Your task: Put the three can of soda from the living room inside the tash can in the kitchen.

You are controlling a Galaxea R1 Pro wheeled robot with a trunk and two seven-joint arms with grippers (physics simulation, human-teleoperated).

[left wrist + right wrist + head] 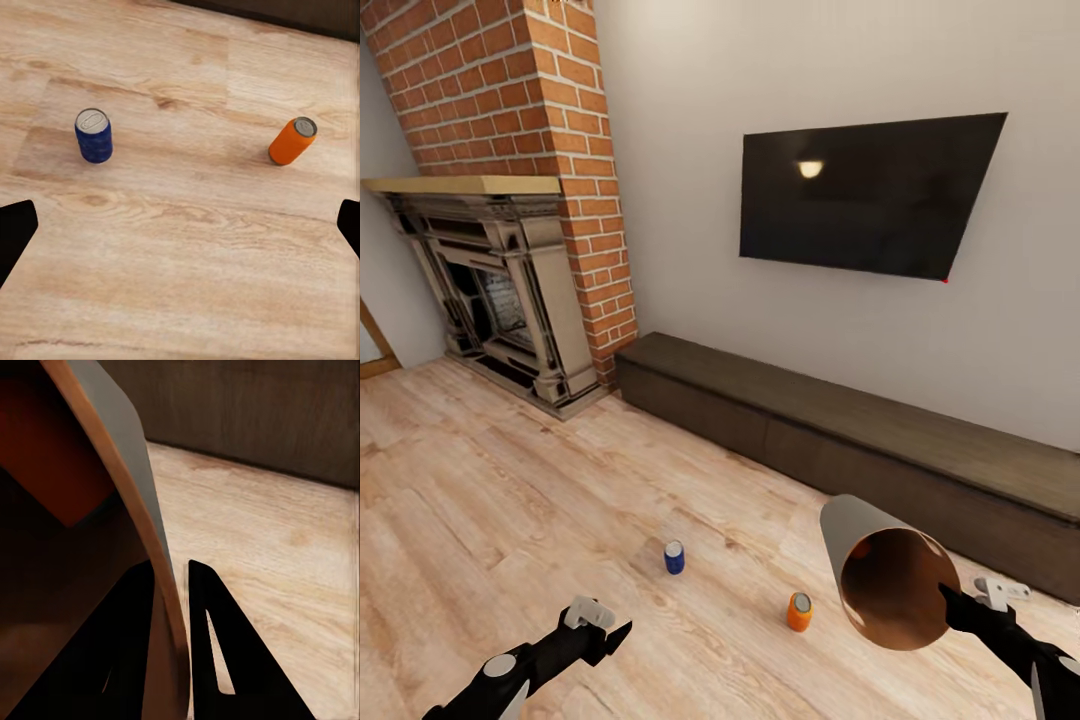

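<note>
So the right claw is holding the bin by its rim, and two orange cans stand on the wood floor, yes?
Not quite. Only one can is orange; the other is a blue can, as the left wrist view shows. The right claw does pinch the bin by its rim, over the wood floor.

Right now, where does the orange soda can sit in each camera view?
Head view: orange can upright on the wood floor, low and right of centre, just left of the held trash can.
Left wrist view: at the picture's right, upper half.
Right wrist view: not in it.
Shared landmark: the blue can.
</note>
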